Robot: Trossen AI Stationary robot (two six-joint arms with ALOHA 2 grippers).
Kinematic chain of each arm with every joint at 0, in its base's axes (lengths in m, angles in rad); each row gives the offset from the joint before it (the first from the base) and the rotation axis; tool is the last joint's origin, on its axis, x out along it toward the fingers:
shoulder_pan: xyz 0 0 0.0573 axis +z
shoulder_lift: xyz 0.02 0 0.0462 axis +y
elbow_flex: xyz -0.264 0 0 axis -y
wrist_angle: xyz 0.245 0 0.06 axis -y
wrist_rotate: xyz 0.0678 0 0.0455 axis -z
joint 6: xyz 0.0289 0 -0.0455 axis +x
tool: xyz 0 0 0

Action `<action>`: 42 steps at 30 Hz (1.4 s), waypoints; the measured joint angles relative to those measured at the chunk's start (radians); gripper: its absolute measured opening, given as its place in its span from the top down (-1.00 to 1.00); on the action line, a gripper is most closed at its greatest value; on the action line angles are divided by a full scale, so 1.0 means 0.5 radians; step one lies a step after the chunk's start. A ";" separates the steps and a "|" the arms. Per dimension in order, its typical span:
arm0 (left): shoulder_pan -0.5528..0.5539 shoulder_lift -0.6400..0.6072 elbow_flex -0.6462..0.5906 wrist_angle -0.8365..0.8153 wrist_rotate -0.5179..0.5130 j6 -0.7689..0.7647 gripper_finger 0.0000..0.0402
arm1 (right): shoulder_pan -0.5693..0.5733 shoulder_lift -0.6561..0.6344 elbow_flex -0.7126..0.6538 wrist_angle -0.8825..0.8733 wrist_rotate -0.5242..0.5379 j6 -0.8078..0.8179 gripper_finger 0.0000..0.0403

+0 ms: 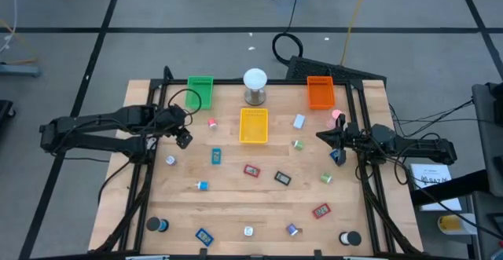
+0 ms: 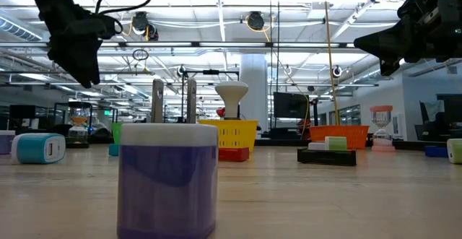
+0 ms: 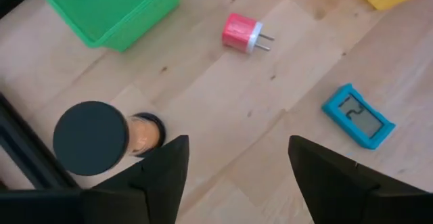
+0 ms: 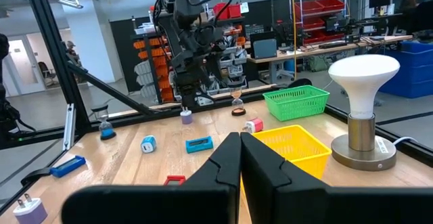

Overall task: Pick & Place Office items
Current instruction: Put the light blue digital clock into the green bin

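Left gripper (image 1: 183, 138) hangs partly open and empty near the green tray (image 1: 201, 89), with a small hourglass (image 3: 108, 135) standing right below it. Looks like between picks; next target could be the pink plug (image 3: 241, 33) nearby. Right gripper (image 1: 336, 148) sits closed at the right edge.

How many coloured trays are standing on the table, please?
3: green tray at the far left, yellow tray in the middle, orange tray at the far right. None appears hidden.

Left gripper (image 1: 183, 138) hovers beside the green tray (image 1: 201, 91).
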 joint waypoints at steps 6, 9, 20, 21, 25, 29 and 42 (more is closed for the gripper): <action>0.012 0.000 0.000 0.007 0.073 0.080 -0.07 | 0.000 0.000 0.001 0.000 0.000 0.000 0.98; 0.011 0.019 0.000 0.094 0.116 0.199 0.08 | -0.001 0.000 0.000 0.000 0.000 0.000 0.98; -0.241 0.595 0.000 0.569 0.384 0.474 0.58 | 0.000 0.000 0.000 0.000 0.000 0.000 0.98; -0.273 0.646 0.000 0.611 0.384 0.472 0.59 | 0.000 0.000 0.000 0.000 -0.001 0.000 0.98; -0.387 0.813 0.000 0.809 0.384 0.370 0.58 | 0.000 0.000 0.001 0.000 0.000 0.000 0.98; -0.467 0.894 0.000 0.931 0.383 0.257 0.44 | 0.000 0.000 0.000 0.002 0.000 0.000 0.98; -0.673 0.993 0.000 0.934 0.050 -0.436 -0.35 | -0.001 -0.001 0.001 0.002 0.000 0.000 0.98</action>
